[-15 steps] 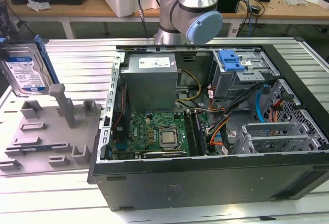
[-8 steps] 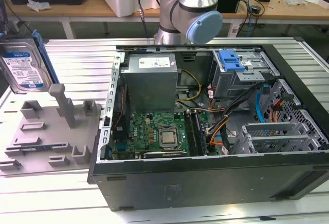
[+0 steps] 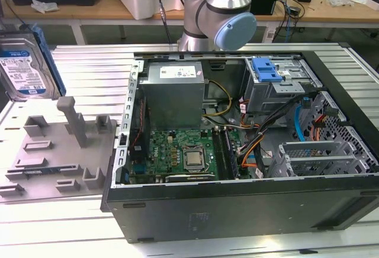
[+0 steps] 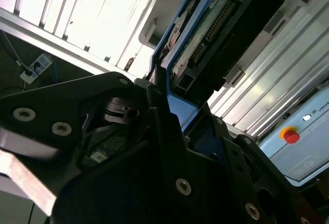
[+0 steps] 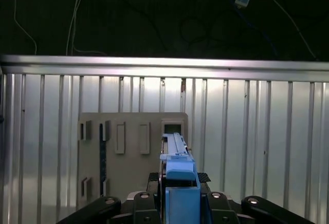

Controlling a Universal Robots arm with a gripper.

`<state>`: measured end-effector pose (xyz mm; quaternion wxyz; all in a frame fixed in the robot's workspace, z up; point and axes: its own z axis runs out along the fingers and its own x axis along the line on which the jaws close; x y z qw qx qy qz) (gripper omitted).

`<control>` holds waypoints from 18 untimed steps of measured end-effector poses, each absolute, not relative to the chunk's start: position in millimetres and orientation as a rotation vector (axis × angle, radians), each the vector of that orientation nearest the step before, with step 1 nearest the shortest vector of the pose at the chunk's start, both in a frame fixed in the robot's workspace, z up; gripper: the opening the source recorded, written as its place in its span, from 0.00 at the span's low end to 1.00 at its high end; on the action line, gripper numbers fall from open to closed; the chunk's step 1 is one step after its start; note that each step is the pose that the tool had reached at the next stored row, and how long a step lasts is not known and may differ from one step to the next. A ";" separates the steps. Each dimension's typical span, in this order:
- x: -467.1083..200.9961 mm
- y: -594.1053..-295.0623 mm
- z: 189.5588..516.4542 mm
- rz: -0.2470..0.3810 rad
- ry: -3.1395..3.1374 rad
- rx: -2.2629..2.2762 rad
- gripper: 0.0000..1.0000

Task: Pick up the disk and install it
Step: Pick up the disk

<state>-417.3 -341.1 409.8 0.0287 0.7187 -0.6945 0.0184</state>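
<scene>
The disk (image 3: pixel 25 63), a silver hard drive with a white-and-blue label in a thin blue carrier, hangs tilted in the air at the exterior view's far left, above the grey fixture plate (image 3: pixel 53 145). In the first wrist view the disk (image 5: pixel 177 157) stands edge-on, and my gripper (image 5: pixel 180 180) is shut on it from both sides with black fingers (image 5: pixel 152 178). In the second wrist view the disk (image 4: pixel 205 44) shows its circuit-board side and blue frame, rising out of my gripper (image 4: pixel 172 98).
An open computer case (image 3: pixel 237 210) lies on the slatted metal table at the exterior view's right. Inside it are a motherboard (image 3: pixel 180 154), a power supply (image 3: pixel 174 89), cables and a grey cage with a blue latch (image 3: pixel 267 70). The arm's base (image 3: pixel 216 9) stands behind the case.
</scene>
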 end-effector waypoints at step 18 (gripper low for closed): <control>-417.2 -341.1 454.6 0.057 -2.143 2.218 0.36</control>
